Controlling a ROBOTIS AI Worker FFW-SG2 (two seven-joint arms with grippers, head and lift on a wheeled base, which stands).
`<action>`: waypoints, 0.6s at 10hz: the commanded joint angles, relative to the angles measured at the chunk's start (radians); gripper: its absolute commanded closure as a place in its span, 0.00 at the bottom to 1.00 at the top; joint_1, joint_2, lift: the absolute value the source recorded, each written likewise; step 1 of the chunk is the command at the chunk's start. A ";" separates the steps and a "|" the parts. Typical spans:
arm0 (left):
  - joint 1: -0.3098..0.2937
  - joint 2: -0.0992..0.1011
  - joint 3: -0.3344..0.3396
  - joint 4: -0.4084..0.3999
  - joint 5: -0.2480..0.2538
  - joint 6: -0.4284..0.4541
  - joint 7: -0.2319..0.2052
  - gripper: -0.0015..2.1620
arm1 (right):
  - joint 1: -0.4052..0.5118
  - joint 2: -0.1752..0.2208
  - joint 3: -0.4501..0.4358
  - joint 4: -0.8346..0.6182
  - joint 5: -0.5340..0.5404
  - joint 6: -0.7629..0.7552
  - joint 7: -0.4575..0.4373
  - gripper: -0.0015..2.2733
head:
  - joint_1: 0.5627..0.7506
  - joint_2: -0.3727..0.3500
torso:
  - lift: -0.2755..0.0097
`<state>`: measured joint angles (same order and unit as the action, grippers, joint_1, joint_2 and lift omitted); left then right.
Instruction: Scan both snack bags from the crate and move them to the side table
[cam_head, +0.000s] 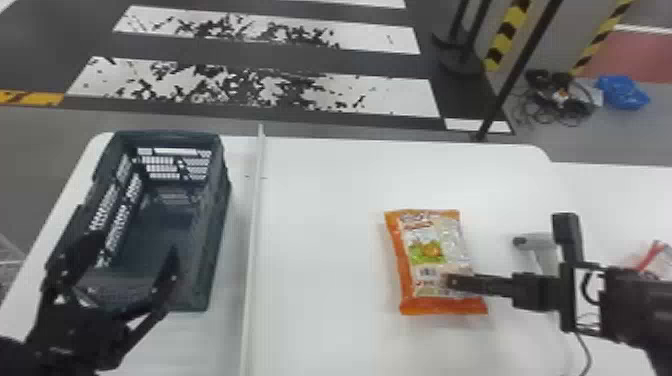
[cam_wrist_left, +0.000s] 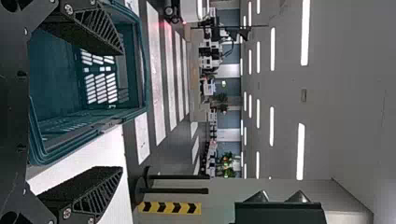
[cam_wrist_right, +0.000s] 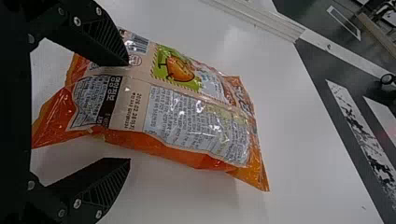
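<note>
White surface (cam_head: 320, 215): crate (cam_head: 216, 235) along its left edge, picks look done. Orange snack bag (cam_head: 430, 255) lies flat toward the right edge; can't tell if scanned, side-table move left. Clear pack with red stripe (cam_head: 652, 257) past the right edge may be your other one. Your right gripper (cam_wrist_right: 128, 112) is low at the bag, jaws apart; left gripper (cam_head: 135, 245) over the crate's near end, jaws spread
</note>
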<state>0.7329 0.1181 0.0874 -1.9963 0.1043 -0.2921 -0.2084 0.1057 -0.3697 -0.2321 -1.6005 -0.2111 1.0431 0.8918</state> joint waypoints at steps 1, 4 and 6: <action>-0.001 0.000 0.000 0.001 0.000 0.000 0.000 0.06 | -0.004 -0.002 0.020 0.011 0.050 -0.016 0.019 0.43 | 0.70 0.38 | 0.70; -0.001 0.000 0.000 0.001 0.000 0.000 0.000 0.06 | 0.005 -0.005 0.027 0.014 0.076 -0.034 0.050 0.99 | 0.70 0.37 | 0.70; 0.000 0.000 0.000 -0.001 0.000 0.000 0.001 0.06 | 0.025 -0.002 -0.021 -0.012 0.029 -0.037 0.061 0.99 | 0.70 0.38 | 0.70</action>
<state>0.7328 0.1181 0.0874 -1.9960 0.1043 -0.2921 -0.2086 0.1243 -0.3728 -0.2369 -1.6016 -0.1694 1.0058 0.9531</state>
